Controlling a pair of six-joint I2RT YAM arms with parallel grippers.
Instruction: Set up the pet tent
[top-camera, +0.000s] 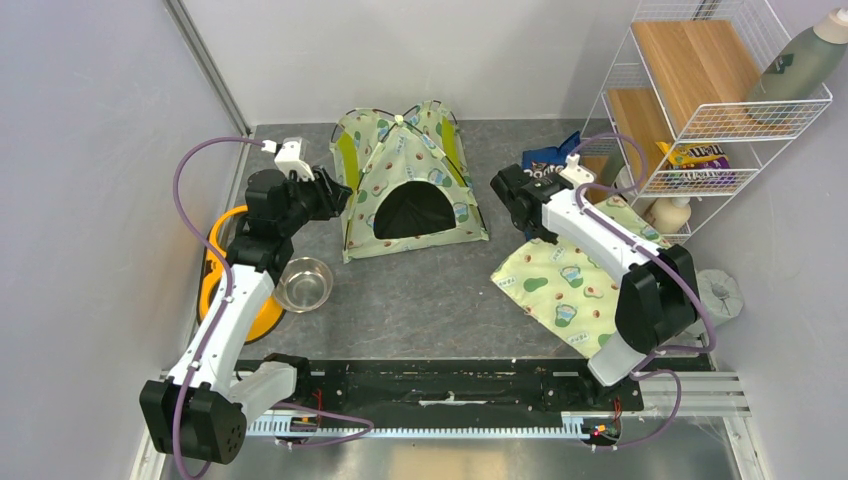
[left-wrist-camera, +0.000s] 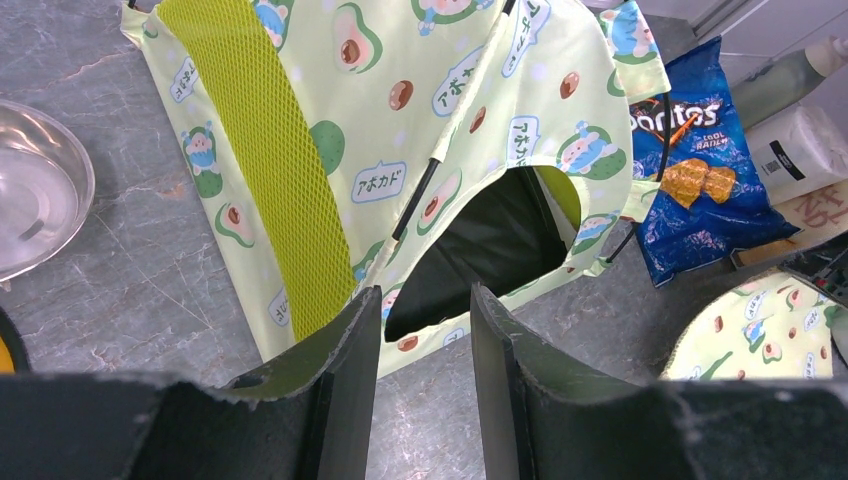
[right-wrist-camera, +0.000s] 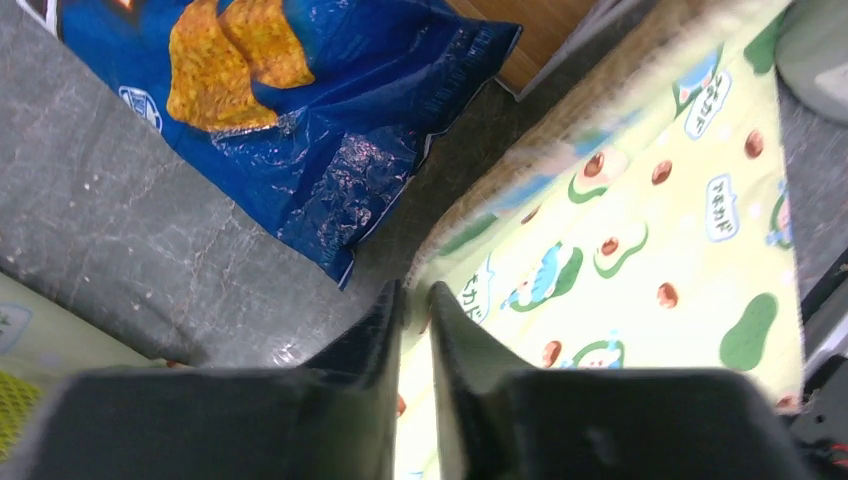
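Where the top view looks down, the pet tent (top-camera: 410, 180) stands domed at the far middle of the table (top-camera: 430, 300), with bare floor before its door. The left gripper (top-camera: 328, 190) is just beside its left wall and the right gripper (top-camera: 512, 200) off its right side. The left wrist view alone shows that gripper's fingers spread and empty above the tent's front edge. The right wrist view shows fingers drawn to a thin slit over the edge of the printed pad (right-wrist-camera: 650, 250), beside a blue chip bag (right-wrist-camera: 300, 110); whether they nip the pad I cannot tell.
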